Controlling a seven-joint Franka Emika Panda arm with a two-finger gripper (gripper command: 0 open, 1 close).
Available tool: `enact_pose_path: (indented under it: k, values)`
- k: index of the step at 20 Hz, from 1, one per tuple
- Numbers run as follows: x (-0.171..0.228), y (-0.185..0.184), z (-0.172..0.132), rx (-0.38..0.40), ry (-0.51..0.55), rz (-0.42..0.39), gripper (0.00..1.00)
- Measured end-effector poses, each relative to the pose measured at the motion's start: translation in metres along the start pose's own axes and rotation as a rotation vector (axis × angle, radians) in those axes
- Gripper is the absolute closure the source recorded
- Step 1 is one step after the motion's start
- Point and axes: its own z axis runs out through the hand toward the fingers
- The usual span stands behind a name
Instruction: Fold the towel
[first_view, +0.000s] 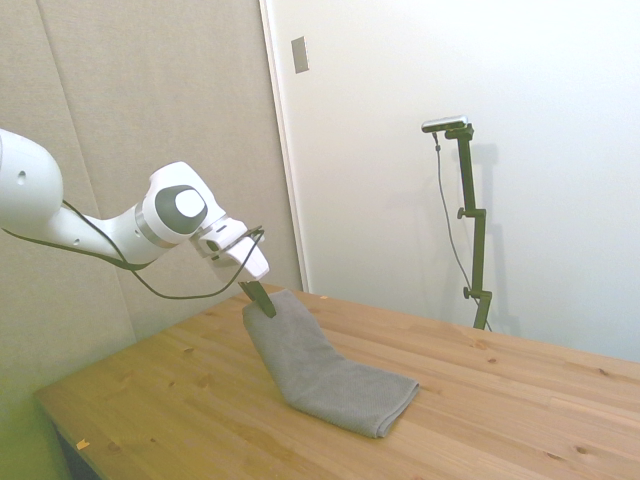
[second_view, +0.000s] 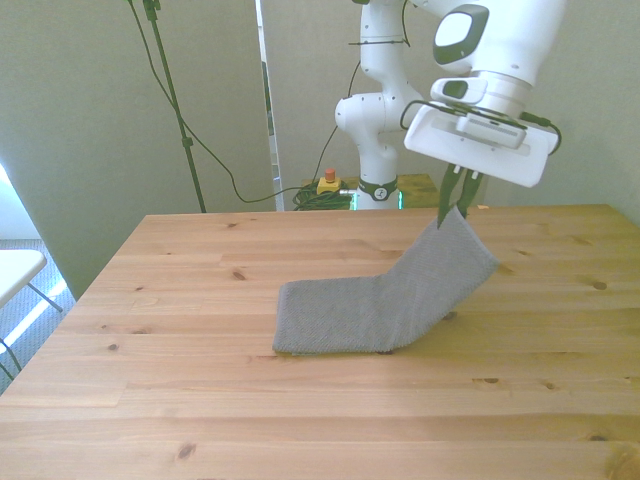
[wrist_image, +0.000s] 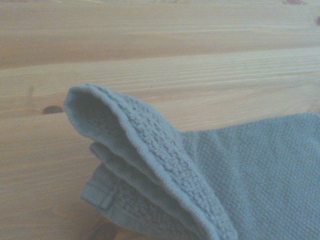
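Above the tabletop (second_view: 200, 380), the gripper (second_view: 455, 203) pinches 1 end of the towel (second_view: 385, 300), raising it while the other end lies flat.

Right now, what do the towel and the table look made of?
Towel: soft grey woven cloth, likely cotton terry; the wrist view shows a nubby weave and stitched hem, and it drapes limply from the end effector. Table: pale wood planks, probably pine, with visible knots, grain and a light sheen.
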Motion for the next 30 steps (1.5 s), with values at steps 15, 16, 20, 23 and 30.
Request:
enact_pose_path:
  k: [15, 16, 20, 23, 30]
  values:
    - [0.143, 0.114, 0.063, 0.103, -0.134, 0.104, 1.00]
    - [0.148, 0.119, 0.072, 0.109, -0.147, 0.102, 1.00]
    - [0.157, 0.126, 0.107, 0.129, -0.192, 0.103, 1.00]
    - [0.163, 0.128, 0.120, 0.131, -0.210, 0.112, 0.00]
    - [0.176, 0.134, 0.131, 0.127, -0.216, 0.132, 0.00]
